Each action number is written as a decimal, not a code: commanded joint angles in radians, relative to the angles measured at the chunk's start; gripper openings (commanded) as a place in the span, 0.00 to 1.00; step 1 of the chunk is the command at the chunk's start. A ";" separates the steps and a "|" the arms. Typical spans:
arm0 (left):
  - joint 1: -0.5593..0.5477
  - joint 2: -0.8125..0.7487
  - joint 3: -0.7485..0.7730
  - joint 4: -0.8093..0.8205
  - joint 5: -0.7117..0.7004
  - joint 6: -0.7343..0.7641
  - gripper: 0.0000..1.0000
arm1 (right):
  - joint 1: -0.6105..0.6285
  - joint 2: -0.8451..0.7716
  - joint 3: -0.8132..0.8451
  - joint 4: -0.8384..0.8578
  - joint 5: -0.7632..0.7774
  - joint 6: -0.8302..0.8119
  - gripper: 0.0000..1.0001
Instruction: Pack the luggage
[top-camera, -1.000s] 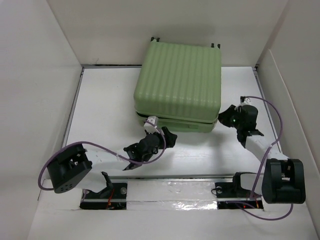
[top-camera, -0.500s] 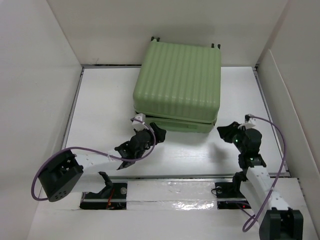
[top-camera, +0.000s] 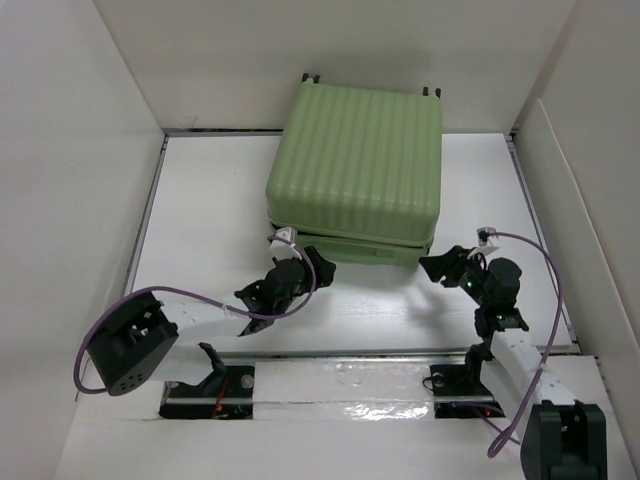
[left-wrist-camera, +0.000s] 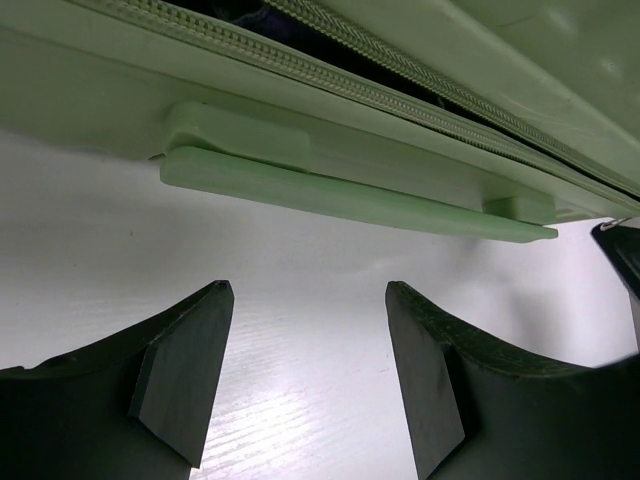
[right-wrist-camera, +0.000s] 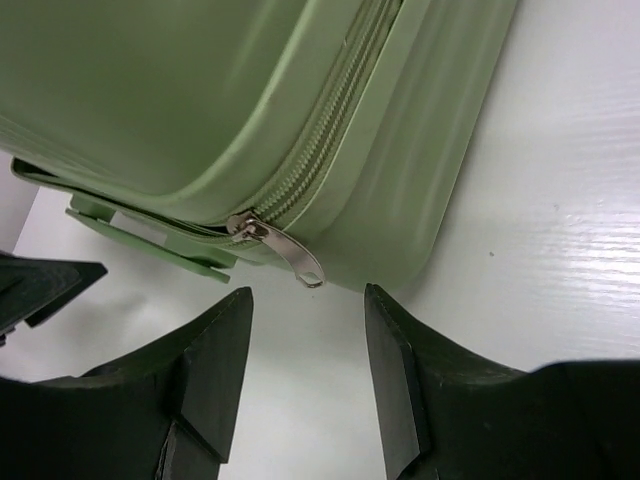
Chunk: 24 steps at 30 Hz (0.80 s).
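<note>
Facing luggage (top-camera: 355, 160) — left fingers (left-wrist-camera: 190, 370), right fingers (right-wrist-camera: 215, 370) parted, empty

The large pale green hard-shell suitcase (top-camera: 355, 170) lies flat on the white surface (top-camera: 210, 200) with a ribbed shell facing up. It sits at the middle of the far edge, a little toward the right — its small dark wheels (top-camera: 313, 78) against the back wall. The lid is down but not fully zipped: along the near side a dark gap shows between the zip rows, above the flat green handle (left-wrist-camera: 340, 195). A silver zip pull (right-wrist-camera: 285, 258) hangs at the near right corner — past it, along the right side, the zip runs closed.
</note>
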 joint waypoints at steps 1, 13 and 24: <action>0.008 0.004 0.047 0.049 0.010 0.015 0.60 | 0.007 0.075 0.022 0.171 -0.091 -0.024 0.55; 0.008 0.064 0.079 0.077 0.065 0.026 0.59 | 0.019 0.205 0.056 0.308 -0.039 -0.051 0.53; -0.001 0.117 0.122 0.096 0.065 0.052 0.59 | 0.177 0.164 0.100 0.227 0.125 -0.097 0.13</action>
